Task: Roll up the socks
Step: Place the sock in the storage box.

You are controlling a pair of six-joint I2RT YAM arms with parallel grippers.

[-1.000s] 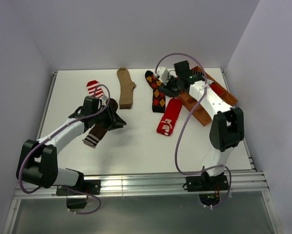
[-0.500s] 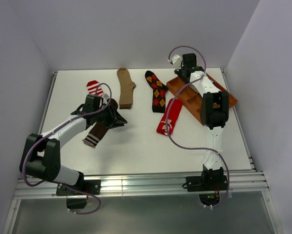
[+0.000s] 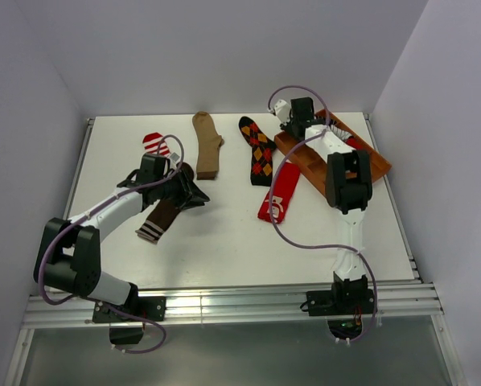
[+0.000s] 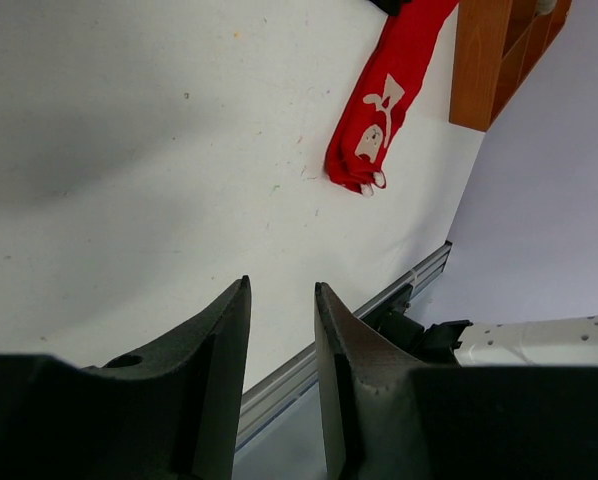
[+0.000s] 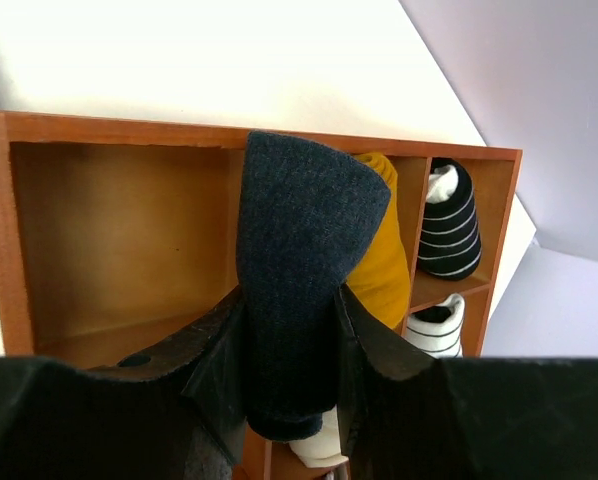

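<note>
Looking down on a white tabletop (image 3: 224,241), two robot arms rise from its near edge. The right arm (image 3: 343,173) stretches to the far right corner, where a brown wooden tray (image 3: 314,178) lies at an angle. The right jaws are clamped on a rolled navy sock (image 5: 299,200), held over the tray. Inside the tray, a yellow roll (image 5: 381,250) shows directly behind the navy sock, and two black-and-white striped rolls (image 5: 449,220) sit in the compartments beside it.

The left arm (image 3: 112,211) bends over the left half of the tabletop. The left jaws stand a narrow gap apart with nothing between them, just beside the toe end of a dark brown sock (image 3: 162,215) with a striped cuff. Whether they touch it cannot be told.

Four more socks lie flat. A red-and-white striped sock (image 3: 154,145) is nearest the far left corner. A tan sock (image 3: 207,145) lies by the middle of the far edge. A black argyle sock (image 3: 258,153) lies to its right. A red sock with a white picture (image 3: 278,193) lies just beside the tray's left edge.
</note>
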